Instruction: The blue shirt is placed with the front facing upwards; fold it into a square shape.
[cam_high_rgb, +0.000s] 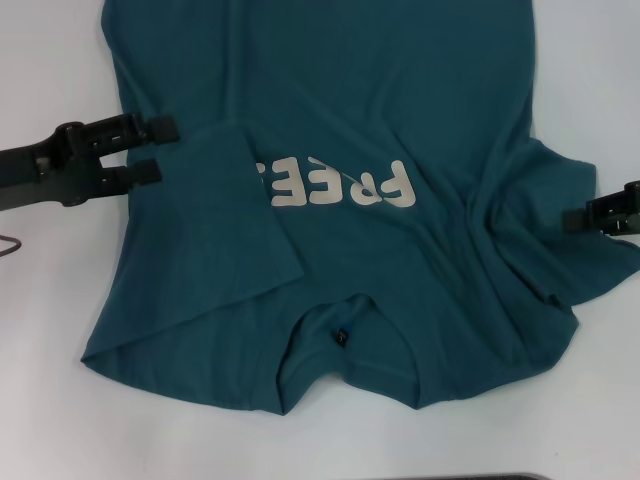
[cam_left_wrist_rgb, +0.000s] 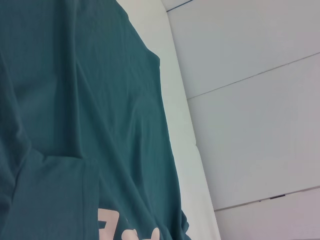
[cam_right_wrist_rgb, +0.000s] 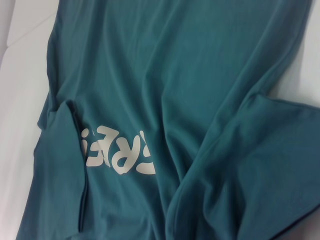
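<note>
**shirt spread, one sleeve turned in**

the blue shirt (cam_high_rgb: 400, 110) lies front up across the white table (cam_high_rgb: 60, 400), collar at the near edge, its left sleeve folded in over part of the off-white lettering (cam_high_rgb: 340, 187). the left gripper (cam_high_rgb: 160, 148) sits at the shirt's left edge, fingers parted and empty. the right gripper (cam_high_rgb: 575, 220) waits at the right sleeve; its finger spacing cannot be told.

The blue shirt (cam_high_rgb: 400, 90) is dyed dark teal-blue, with off-white block letters (cam_high_rgb: 335, 185) printed on the chest; the worktop (cam_high_rgb: 50, 400) is coloured white.
</note>
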